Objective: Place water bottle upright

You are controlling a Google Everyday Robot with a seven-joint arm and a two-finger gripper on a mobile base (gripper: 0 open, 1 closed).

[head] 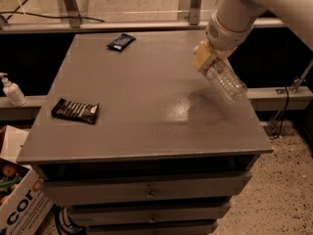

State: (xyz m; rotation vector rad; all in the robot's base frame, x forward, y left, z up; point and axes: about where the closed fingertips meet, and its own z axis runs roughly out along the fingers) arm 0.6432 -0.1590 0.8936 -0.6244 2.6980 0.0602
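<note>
- Clear ribbed plastic marks the water bottle [228, 82]. It hangs slanted near the desk's [146, 92] right edge, its upper end in the end effector [207, 61] and its free end pointing down and to the right.
- The end effector sits at the tip of the white arm [254, 6], at the upper right, closed around the bottle's upper end. The bottle seems to have no other support, so the grip looks firm.
- A soft shadow [198, 104] on the desk, apart from the bottle, suggests the bottle is carried clear of the surface rather than resting on it.
- The slant explains the work left: the bottle is neither lying flat nor standing. Judging by this, the wrist must turn it until the free end faces straight down before lowering.
- The gripped end is covered, so I cannot tell cap from base.
- A dark wrapper [76, 111] near the left edge and a dark packet [121, 41] at the back lie well apart from the bottle, so the spot beneath it is open for setting down.
- The desk edge close by is the risk: a tipped bottle could roll off.
</note>
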